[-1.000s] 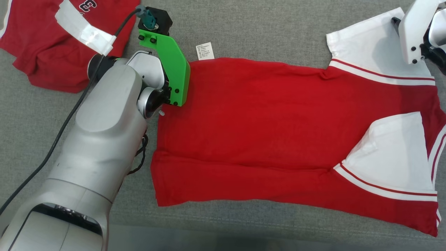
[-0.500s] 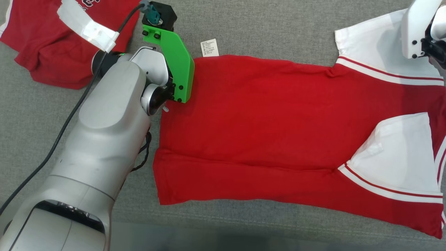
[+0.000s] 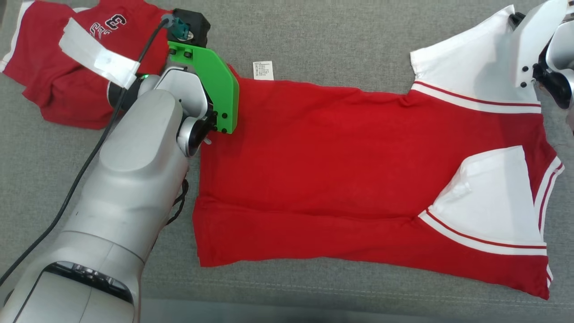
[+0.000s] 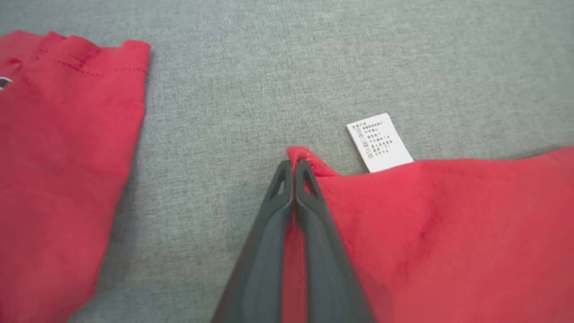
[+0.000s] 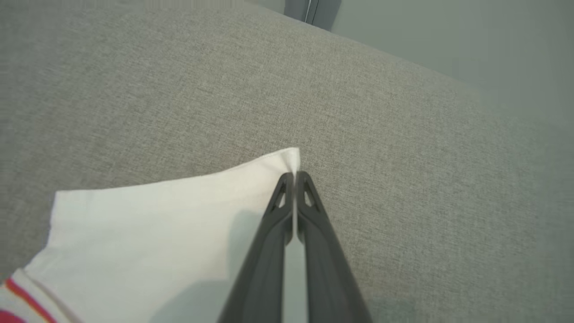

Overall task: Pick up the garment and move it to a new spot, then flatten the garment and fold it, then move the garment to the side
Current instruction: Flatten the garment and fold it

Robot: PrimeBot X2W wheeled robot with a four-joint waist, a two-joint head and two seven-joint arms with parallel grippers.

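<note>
White sleeve (image 5: 157, 224) newly pinched by right gripper (image 5: 293, 176).

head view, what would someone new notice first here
The big red shirt spread flat across the grey fabric surface dominates the middle, its white sleeve at the upper right. The bright green bracket on the silver left arm stands out at the shirt's upper left corner. In the wrist views, the left gripper is shut on the red hem corner and the right gripper on the white sleeve's tip.
</note>
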